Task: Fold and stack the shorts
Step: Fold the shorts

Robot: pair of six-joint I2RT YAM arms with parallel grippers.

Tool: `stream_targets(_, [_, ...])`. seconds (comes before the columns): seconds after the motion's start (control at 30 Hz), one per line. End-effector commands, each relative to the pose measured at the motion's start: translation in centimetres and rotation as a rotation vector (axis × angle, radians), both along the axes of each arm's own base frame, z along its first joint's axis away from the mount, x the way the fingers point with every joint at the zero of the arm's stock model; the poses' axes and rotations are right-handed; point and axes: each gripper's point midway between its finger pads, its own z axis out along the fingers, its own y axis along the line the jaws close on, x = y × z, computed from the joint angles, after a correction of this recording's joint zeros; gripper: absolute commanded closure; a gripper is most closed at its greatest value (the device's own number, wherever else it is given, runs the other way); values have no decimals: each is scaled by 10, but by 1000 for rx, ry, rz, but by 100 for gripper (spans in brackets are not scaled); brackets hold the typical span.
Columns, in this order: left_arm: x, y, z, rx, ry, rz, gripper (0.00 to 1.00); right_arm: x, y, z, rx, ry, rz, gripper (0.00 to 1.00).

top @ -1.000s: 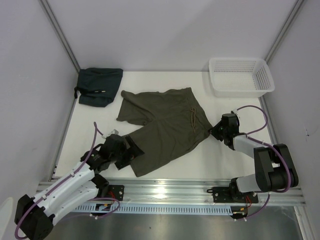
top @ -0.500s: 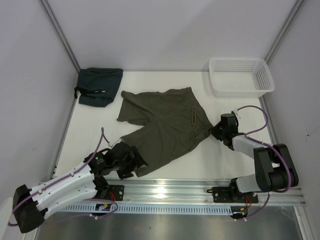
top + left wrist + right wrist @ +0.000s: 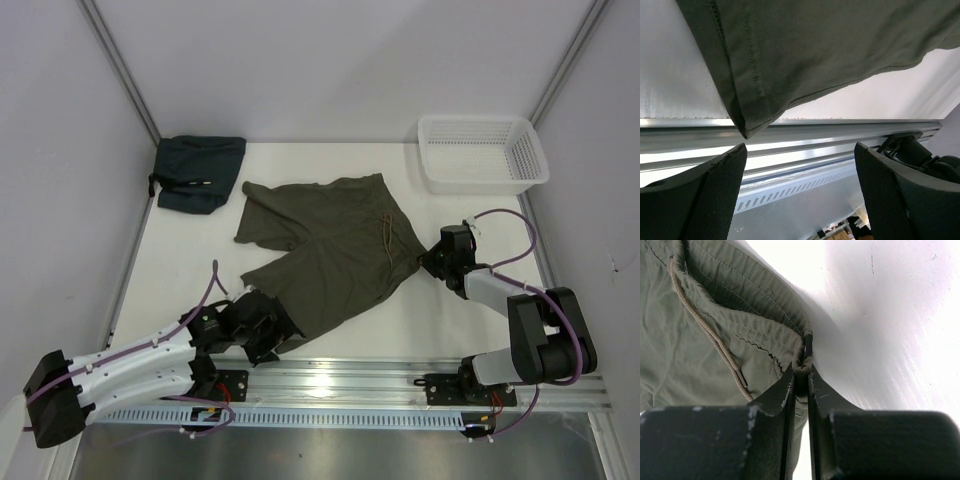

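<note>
Olive shorts laid flat at the table centre, waistband at 3 o'clock clamped by the right pincer, left pincer released beside the hem corner at 7 o'clock, dark folded cloth at 10 o'clock, basket at 1 o'clock

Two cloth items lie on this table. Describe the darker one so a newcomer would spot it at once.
Look at the white table, then its far left corner by the wall. There lies a dark blue-green folded cloth, compact and roughly square. Unlike the olive shorts spread out mid-table and the white basket in the far right corner, it is small and dark.
</note>
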Motion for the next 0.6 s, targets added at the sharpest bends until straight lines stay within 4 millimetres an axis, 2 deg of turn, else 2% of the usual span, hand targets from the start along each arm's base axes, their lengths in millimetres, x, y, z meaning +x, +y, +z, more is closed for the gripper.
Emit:
stream_targets(0.0, [0,-4,-5,-28,25,38,11,17,-5,25,-17,-79,-37,100])
stream_targets(0.23, [1,5,-21,14,51,113,14,16,-4,29,-8,-92,-43,100])
stream_targets(0.27, [1,6,-23,12,54,118,20,15,-4,31,-6,-96,-41,100])
stream_targets(0.43, [13,11,-27,-2,11,198,36,14,-1,36,-3,-109,-35,100])
stream_targets(0.5, [17,13,-29,-6,2,212,47,13,-1,38,-6,-114,-32,100])
stream_targets(0.57, [17,15,-33,2,7,221,51,12,0,38,-5,-115,-30,100])
